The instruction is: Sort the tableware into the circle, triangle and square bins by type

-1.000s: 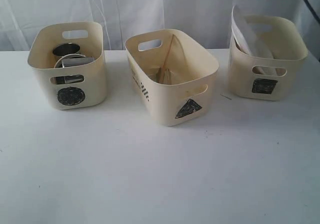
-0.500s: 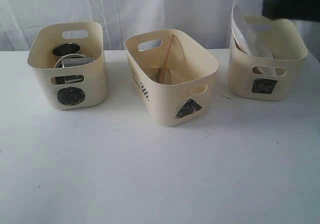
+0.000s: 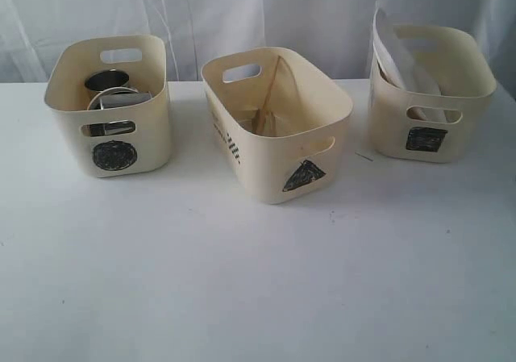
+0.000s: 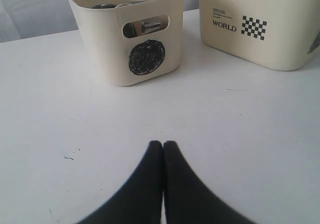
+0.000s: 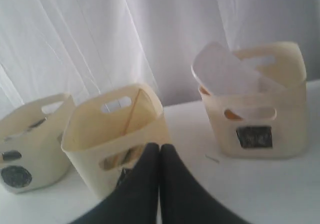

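Observation:
Three cream bins stand in a row on the white table. The circle bin on the left holds steel cups and bowls. In the middle, the triangle bin holds wooden chopsticks. On the right, the square bin holds the white square plate, which leans upright. Neither arm shows in the exterior view. My left gripper is shut and empty above bare table, short of the circle bin. My right gripper is shut and empty, raised before the triangle bin and the square bin.
A white curtain hangs behind the table. A small sliver lies on the table between the triangle and square bins. The triangle bin's side carries a WORLD label and a checker print.
Half a second ago the dark right arm showed over the square bin at the top right of the exterior view. It has since withdrawn out of that view. The bins have not moved.

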